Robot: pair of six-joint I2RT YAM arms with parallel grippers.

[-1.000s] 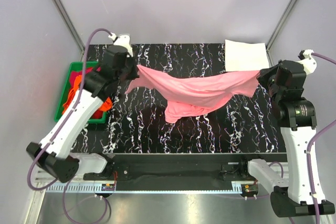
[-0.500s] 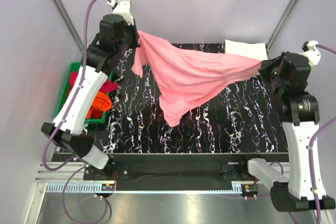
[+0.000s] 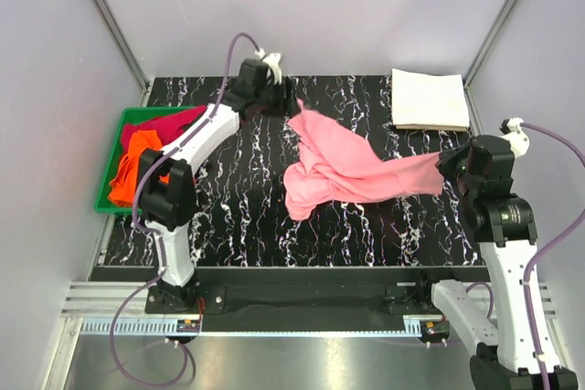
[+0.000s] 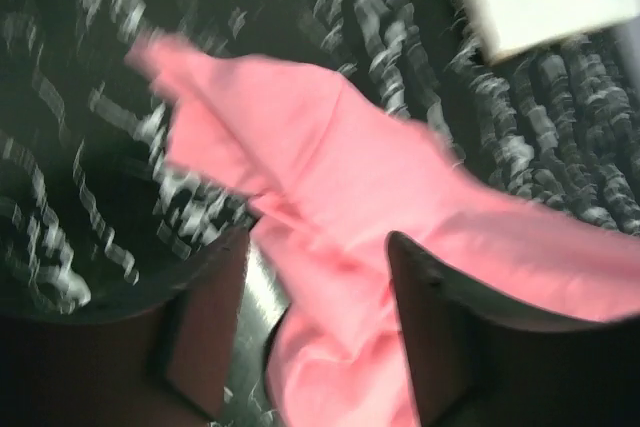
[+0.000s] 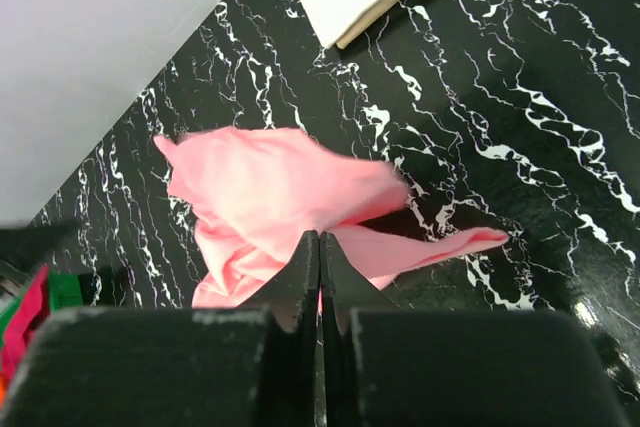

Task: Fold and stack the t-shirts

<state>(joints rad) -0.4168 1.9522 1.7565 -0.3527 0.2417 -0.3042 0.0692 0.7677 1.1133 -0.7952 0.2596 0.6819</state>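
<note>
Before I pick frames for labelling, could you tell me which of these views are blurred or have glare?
Left wrist: heavy motion blur, the marbled table smeared into streaks and the pink t-shirt soft-edged. Right wrist: crisp, though the right pincer close to the lens is dark and soft. Top external: sharp, evenly lit, mild glare on the metal rail.

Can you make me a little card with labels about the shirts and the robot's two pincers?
pink shirt: bunched up in the middle of the table
left pincer: open, pink cloth in the gap
right pincer: shut on one end of the pink shirt
white shirt: folded, far right corner
orange shirt: heaped in the green tray
dark red shirt: in the tray too, behind the orange one
looks folded: only the white one
</note>
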